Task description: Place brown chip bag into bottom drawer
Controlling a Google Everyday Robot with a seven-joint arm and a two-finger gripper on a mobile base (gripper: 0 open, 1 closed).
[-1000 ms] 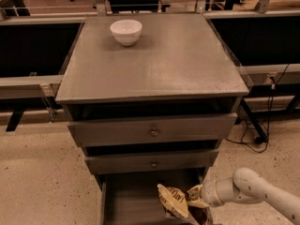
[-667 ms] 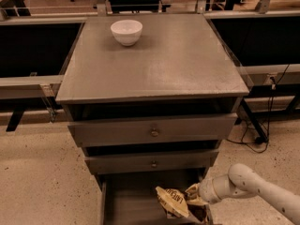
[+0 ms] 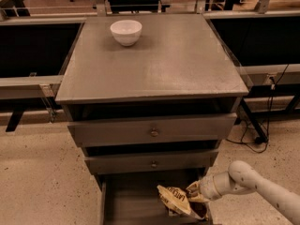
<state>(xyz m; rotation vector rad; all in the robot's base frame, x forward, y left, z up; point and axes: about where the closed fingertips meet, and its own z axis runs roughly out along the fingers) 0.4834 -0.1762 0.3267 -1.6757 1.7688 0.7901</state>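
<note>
The brown chip bag (image 3: pixel 176 199), dark brown and cream-yellow with dark lettering, hangs tilted over the right side of the open bottom drawer (image 3: pixel 131 203). My gripper (image 3: pixel 196 194) reaches in from the lower right on a white arm and is opening at the bag's right end. The bag sits low inside the drawer's opening, near its right wall. I cannot tell whether the bag touches the drawer floor. The two knob-fronted drawers (image 3: pixel 152 131) above are partly pulled out.
A white bowl (image 3: pixel 126 32) stands at the back left of the cabinet top (image 3: pixel 154 64). Black cables (image 3: pixel 255 137) lie on the speckled floor to the right. Rails and dark panels flank the cabinet on both sides.
My gripper and the bag have moved slightly left and a little lower into the drawer. The arm's elbow has shifted left too.
</note>
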